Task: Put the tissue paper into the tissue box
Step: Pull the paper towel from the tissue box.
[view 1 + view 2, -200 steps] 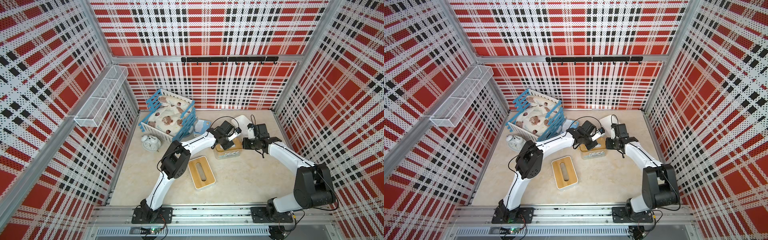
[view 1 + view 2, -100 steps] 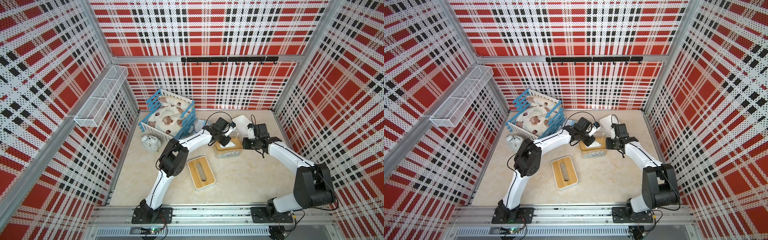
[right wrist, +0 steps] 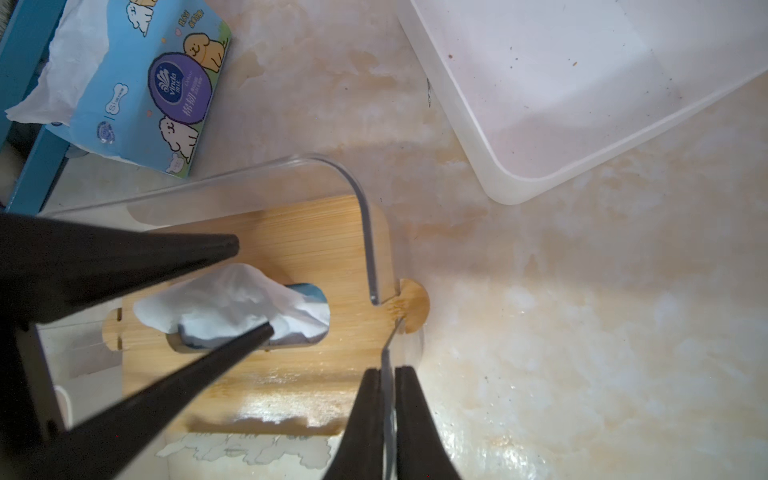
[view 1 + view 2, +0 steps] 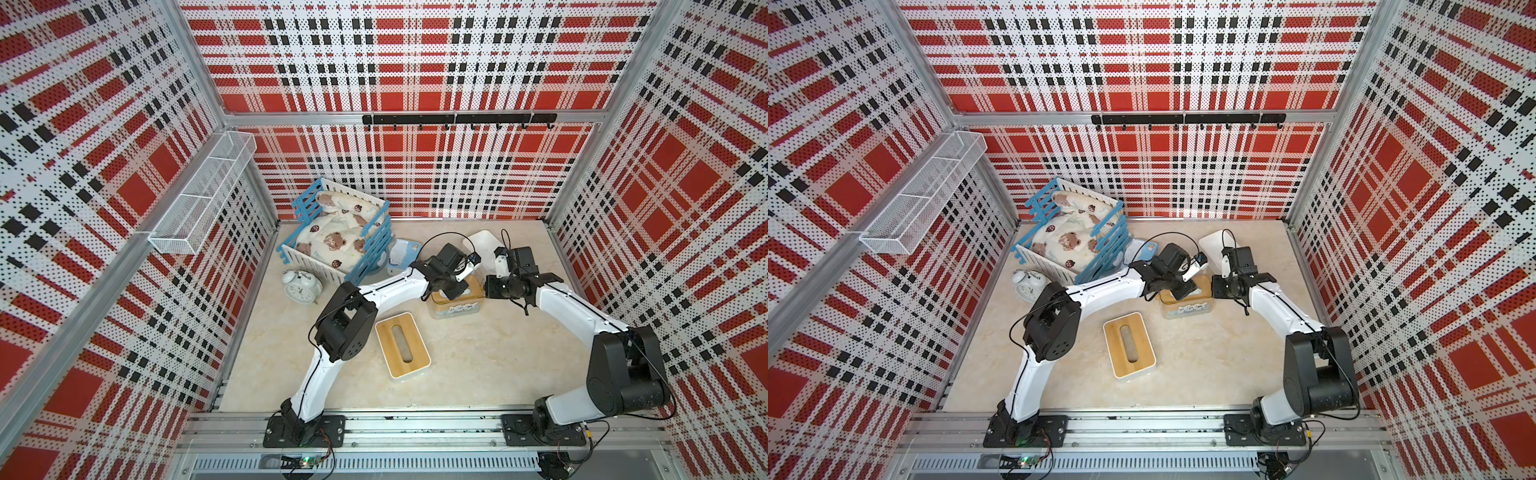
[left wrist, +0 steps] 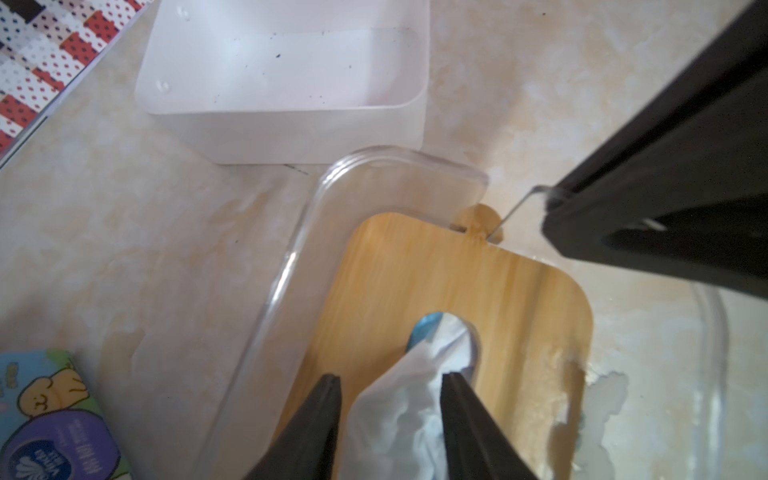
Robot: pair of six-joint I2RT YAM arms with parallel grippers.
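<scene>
Marble tabletop (image 4: pixel 478 365). Right gripper (image 3: pixel 386 372): clamped on box (image 3: pixel 366 232) wall, steadying. Left gripper (image 5: pixel 390 376): half-open astride tissue (image 5: pixel 395 419) poking through lid (image 3: pixel 299 241), no grip.

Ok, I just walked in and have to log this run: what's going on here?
The left gripper has its fingers spread on either side of a white tissue sheet. The sheet pokes up through the slot of the bamboo lid on the clear tissue box. The right gripper is shut on the box's thin clear wall, apparently steadying it. A second tissue pack lies beside the blue crib, and an empty white tub stands nearby.
</scene>
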